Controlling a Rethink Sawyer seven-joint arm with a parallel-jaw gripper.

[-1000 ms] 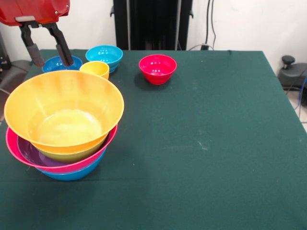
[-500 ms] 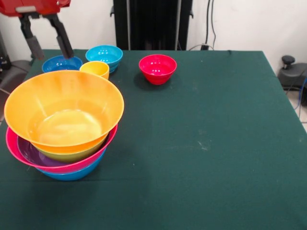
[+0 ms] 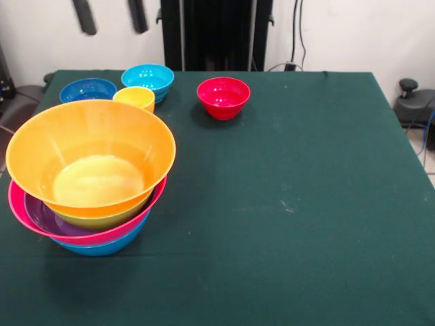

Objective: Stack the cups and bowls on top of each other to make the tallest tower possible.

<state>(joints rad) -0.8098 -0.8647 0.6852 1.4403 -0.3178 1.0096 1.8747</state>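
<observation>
The tower stands at the table's left: a large orange bowl (image 3: pixel 88 159) sits on top, nested in a green bowl (image 3: pixel 102 219), a purple bowl (image 3: pixel 39 216), a pink bowl (image 3: pixel 139 219) and a blue bowl (image 3: pixel 102 248) at the bottom. Behind it are a dark blue bowl (image 3: pixel 88 89), a light blue bowl (image 3: pixel 147 78) and a yellow-orange cup (image 3: pixel 134 97). A small red bowl (image 3: pixel 223 96) stands alone, further right. My gripper (image 3: pixel 111 15) hangs high at the top edge, above these small bowls, open and empty. Only its two blurred fingers (image 3: pixel 85 16) show.
The green table (image 3: pixel 292 204) stretches right of the tower. A black device (image 3: pixel 413 102) sits off the table's right edge.
My gripper has risen from just over the dark blue bowl to the top edge and shifted right, staying open. The bowls and the cup have not moved.
</observation>
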